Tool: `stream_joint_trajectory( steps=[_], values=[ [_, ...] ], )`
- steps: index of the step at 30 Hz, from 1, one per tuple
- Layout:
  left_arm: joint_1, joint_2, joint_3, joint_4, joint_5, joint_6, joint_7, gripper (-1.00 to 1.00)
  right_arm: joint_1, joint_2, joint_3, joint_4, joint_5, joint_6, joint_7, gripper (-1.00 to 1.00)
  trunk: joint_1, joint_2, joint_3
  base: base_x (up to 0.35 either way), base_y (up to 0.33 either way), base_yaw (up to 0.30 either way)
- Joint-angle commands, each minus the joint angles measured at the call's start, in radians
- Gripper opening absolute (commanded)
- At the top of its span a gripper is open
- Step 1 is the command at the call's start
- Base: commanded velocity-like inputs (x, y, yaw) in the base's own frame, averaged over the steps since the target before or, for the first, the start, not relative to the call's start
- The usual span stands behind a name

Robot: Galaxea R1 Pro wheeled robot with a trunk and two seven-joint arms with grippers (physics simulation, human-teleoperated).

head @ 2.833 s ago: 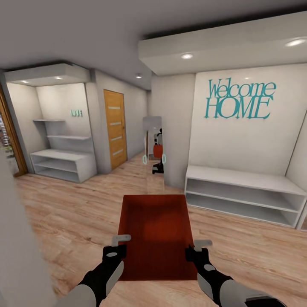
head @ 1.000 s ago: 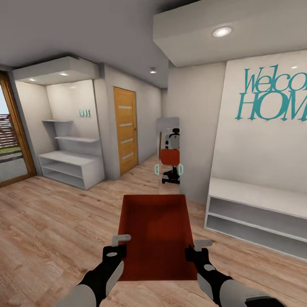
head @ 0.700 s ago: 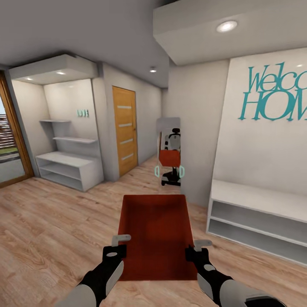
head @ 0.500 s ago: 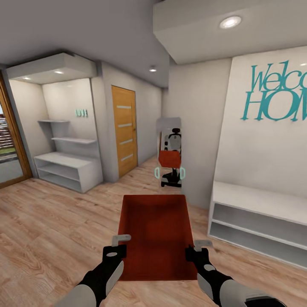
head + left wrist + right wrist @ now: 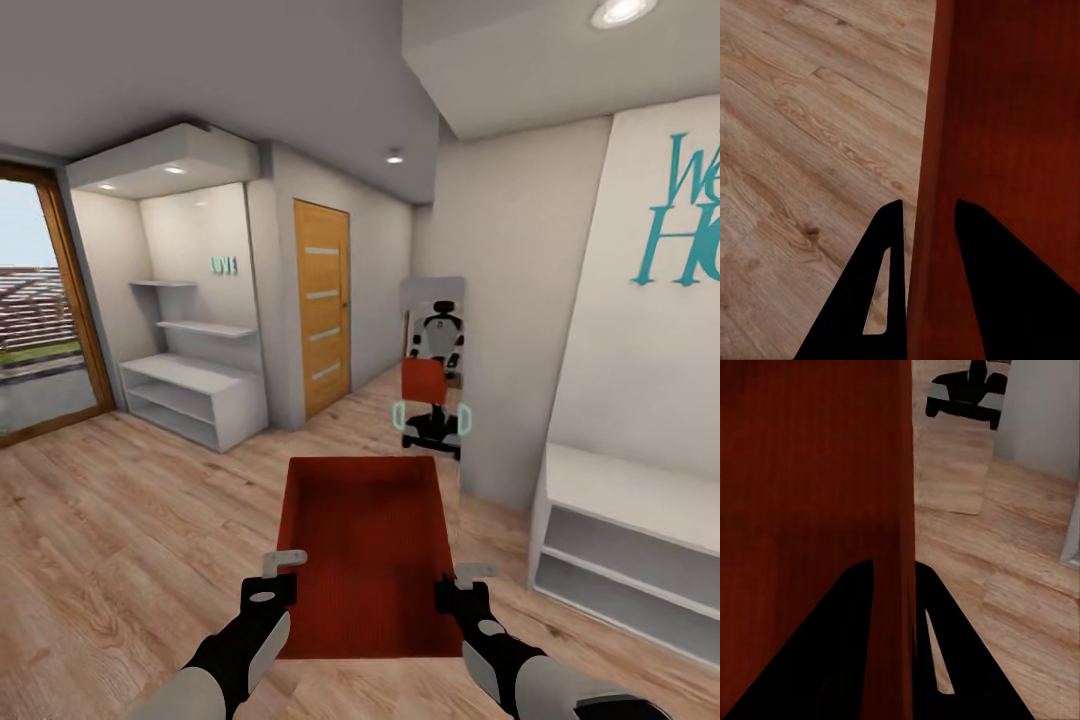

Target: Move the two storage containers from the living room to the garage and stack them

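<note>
I carry one red-orange open-topped storage container (image 5: 365, 560) in front of me, above a light wood plank floor (image 5: 120, 540). My left gripper (image 5: 285, 565) is shut on its left wall, one finger inside and one outside, as the left wrist view shows at the container wall (image 5: 937, 150) and gripper (image 5: 926, 206). The right gripper (image 5: 465, 578) pinches the right wall the same way; in the right wrist view the wall (image 5: 817, 472) runs between the fingers of that gripper (image 5: 894, 564). The garage is out of view.
A tall mirror (image 5: 432, 370) straight ahead reflects the robot and its box. A wooden door (image 5: 322, 305) stands left of it, white shelving (image 5: 195, 395) further left, a glass door (image 5: 40, 320) at the far left. A low white bench shelf (image 5: 640, 540) lines the right wall.
The whole picture has shifted right and the mirror looks nearer, so the camera has moved. The container stays in the same place between both grippers.
</note>
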Motion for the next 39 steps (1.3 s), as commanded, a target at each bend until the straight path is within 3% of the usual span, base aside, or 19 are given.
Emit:
stream_joint_trajectory(
  steps=[1, 26, 39],
  values=[
    [-0.001, 0.000, 0.000, -0.010, -0.003, 0.004, 0.007, -1.00, -0.001, 0.004, -0.011, 0.002, 0.007, -0.001, 0.002, -1.00, 0.001, -0.001, -0.002, 0.321, 0.000, 0.267],
    [-0.001, 0.000, 0.000, -0.009, -0.003, 0.004, 0.007, -1.00, -0.001, 0.004, -0.011, 0.002, 0.007, -0.001, 0.002, -1.00, 0.001, -0.001, -0.002, 0.321, 0.000, 0.266],
    [-0.001, 0.000, 0.000, -0.009, -0.003, 0.004, 0.007, -1.00, -0.001, 0.004, -0.011, 0.002, 0.007, -0.001, 0.002, -1.00, 0.001, -0.001, -0.002, 0.321, 0.000, 0.015]
  ],
)
